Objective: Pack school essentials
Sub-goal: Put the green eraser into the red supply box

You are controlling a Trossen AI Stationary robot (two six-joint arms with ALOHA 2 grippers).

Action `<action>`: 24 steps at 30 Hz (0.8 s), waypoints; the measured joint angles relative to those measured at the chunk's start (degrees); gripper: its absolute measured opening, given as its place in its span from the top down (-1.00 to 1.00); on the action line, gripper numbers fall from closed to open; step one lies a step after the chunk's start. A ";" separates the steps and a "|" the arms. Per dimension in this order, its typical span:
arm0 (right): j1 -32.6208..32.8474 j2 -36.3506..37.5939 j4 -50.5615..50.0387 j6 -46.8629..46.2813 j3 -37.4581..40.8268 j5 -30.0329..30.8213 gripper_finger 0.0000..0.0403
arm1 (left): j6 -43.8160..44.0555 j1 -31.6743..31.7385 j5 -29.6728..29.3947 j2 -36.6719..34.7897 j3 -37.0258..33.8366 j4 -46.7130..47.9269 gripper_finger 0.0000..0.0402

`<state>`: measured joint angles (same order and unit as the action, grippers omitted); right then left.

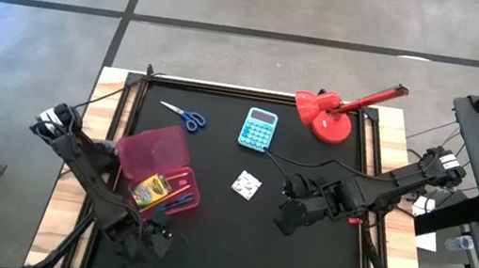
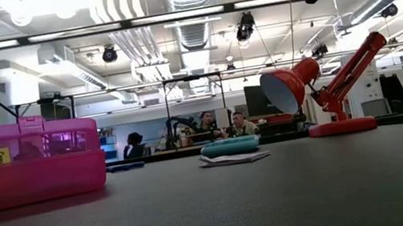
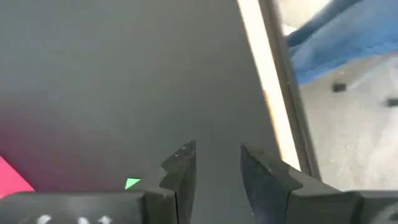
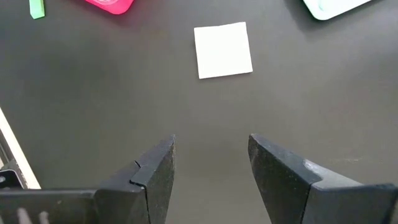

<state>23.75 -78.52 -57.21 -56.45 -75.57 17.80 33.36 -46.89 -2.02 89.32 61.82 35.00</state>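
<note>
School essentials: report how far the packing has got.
Done: the crayon box and some pens lie in the open pink case. In hand: nothing; the right claw hangs open near the white square, the left claw open and empty. Left: the square and the scissors on the mat.

Light-blue calculator (image 1: 258, 129) near table's far edge; red desk lamp (image 1: 333, 113) just beside, standing upright.

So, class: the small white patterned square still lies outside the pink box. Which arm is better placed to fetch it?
Right. The right pincer hangs open beside the white square; the left pincer sits beyond the pink box.
</note>
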 joint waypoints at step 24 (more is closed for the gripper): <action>0.00 0.00 0.90 -0.05 0.00 0.17 0.05 | 0.32 0.42 0.44 3.52 0.00 9.25 0.48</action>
<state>23.75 -78.52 -56.31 -56.49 -75.57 17.97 33.67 -46.48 -1.58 92.84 61.82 44.25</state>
